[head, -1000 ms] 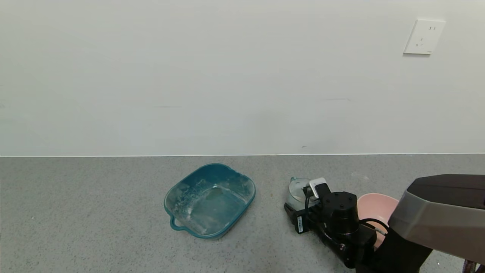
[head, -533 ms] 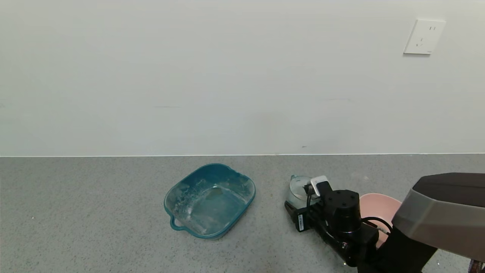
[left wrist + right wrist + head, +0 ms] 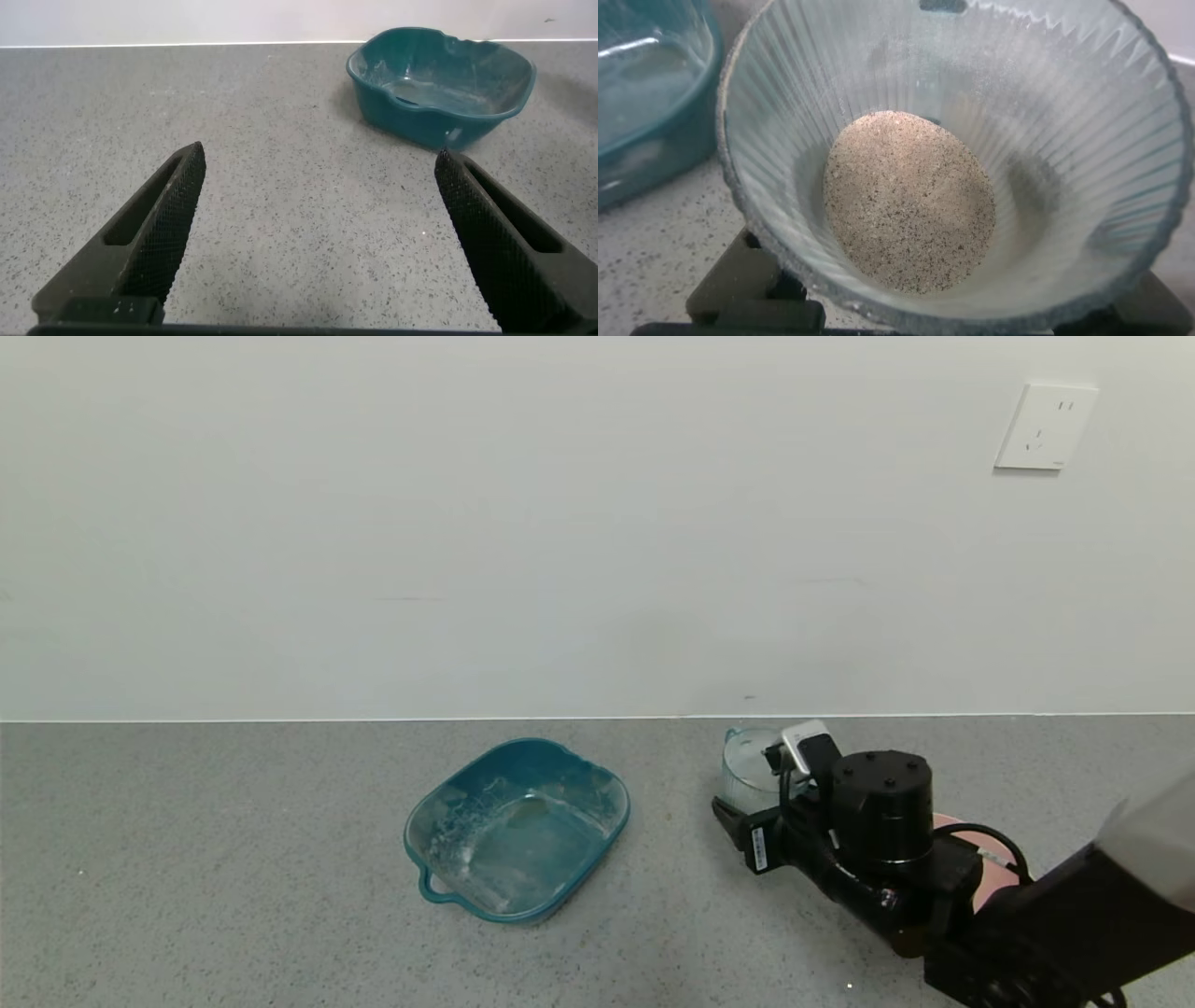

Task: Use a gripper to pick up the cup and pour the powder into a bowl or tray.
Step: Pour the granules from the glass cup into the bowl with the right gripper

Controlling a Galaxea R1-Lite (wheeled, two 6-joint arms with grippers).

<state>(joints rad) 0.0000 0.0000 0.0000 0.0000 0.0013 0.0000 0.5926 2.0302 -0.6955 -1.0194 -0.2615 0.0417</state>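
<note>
Right wrist view: my right gripper [image 3: 747,821] is clamped on the cup [image 3: 957,159], one ribbed, clear, pale bluish cup with a small teal handle at its rim.

One patch of off-white, speckled powder [image 3: 910,201] lies in the cup's bottom. From the head camera I see the cup [image 3: 754,770] held upright above the grey counter [image 3: 233,896], near the wall [image 3: 467,523], with my black right arm just in front of it. One pink bowl [image 3: 985,887] sits under that arm, mostly hidden by it. One teal tray [image 3: 516,829], dusted white inside, rests well apart to the left. One wall socket [image 3: 1046,427] is above. My left gripper [image 3: 318,238] hovers over bare counter, jaws spread wide, holding nothing.
</note>
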